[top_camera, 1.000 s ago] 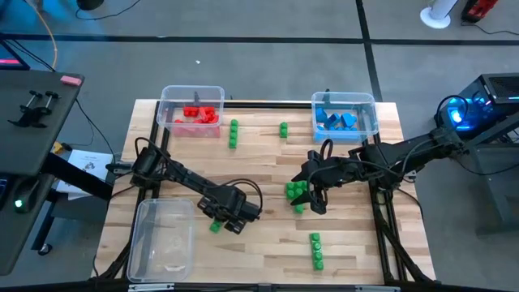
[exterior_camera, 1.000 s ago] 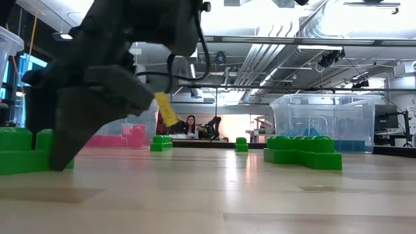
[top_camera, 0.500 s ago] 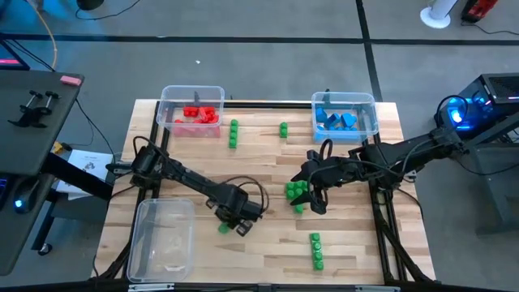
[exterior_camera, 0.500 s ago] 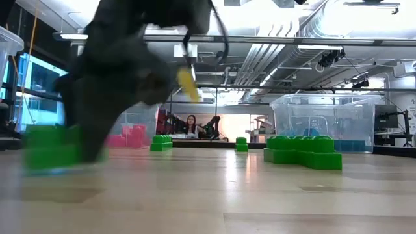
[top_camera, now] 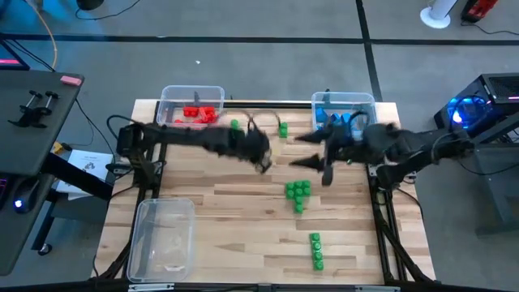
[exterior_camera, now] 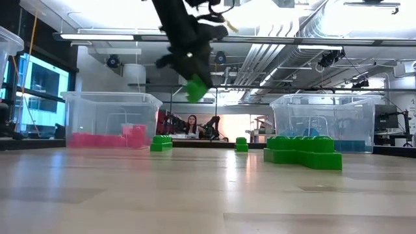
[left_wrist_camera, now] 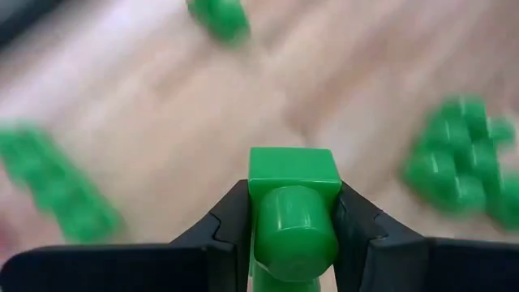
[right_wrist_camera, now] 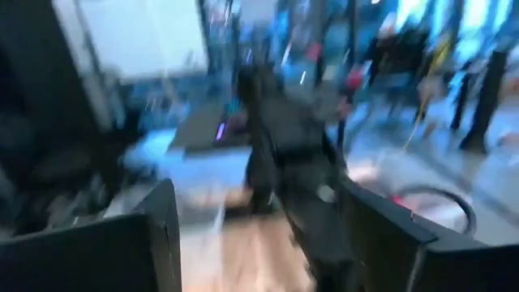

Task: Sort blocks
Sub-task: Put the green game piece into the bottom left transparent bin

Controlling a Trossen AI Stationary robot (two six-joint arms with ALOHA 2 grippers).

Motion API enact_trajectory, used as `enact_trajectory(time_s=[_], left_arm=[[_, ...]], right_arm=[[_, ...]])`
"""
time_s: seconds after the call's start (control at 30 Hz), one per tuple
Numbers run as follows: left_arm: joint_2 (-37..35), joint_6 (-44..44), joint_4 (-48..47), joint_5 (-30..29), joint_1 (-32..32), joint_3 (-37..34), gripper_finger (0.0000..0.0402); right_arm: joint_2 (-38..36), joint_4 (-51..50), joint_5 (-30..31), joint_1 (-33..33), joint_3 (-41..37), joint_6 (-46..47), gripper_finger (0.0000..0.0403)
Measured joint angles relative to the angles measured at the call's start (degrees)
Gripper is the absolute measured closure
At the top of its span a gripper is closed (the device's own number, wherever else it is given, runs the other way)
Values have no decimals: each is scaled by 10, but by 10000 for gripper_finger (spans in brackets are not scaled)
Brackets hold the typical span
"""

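Observation:
My left gripper (top_camera: 263,158) hangs high over the table's middle, shut on a green block (left_wrist_camera: 292,203), which also shows in the low view as the green block (exterior_camera: 197,88). My right gripper (top_camera: 302,152) stands open just right of it, above a green cluster (top_camera: 298,192) that rests flat on the wood, and holds nothing. Single green blocks (top_camera: 234,124) (top_camera: 283,128) lie near the far edge, and one more (top_camera: 315,250) near the front. Red blocks lie in the far-left bin (top_camera: 170,97) and blue blocks in the far-right bin (top_camera: 369,101). My left gripper pinches the green block by two opposite side faces (left_wrist_camera: 258,199), one finger on each side. The fingers slant down from above. The block's round stud (left_wrist_camera: 293,231) faces back toward the wrist. The block is lifted clear, well above the table.
An empty clear bin (top_camera: 142,243) stands at the near left corner. The two arms' grippers are close together over the table's middle. Bare wood lies between the empty bin and the green cluster.
My left gripper has taken the green block from the near left of the table, lifted it clear and swung it up toward the far edge and the middle, turning as it went. My right gripper has risen and tipped up to level.

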Motion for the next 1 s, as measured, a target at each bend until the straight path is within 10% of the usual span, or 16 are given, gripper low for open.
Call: enact_trajectory(time_s=[0.3,0.57,1.0], left_arm=[[-27,187,-16,259,119,0,317],[-147,229,-150,266,10,-18,317],[-304,-355,-252,23,-398,-53,317]], right_arm=[[-22,0,16,-69,0,53,188],[13,-23,10,-88,0,111,188],[95,87,-95,-10,0,47,188]])
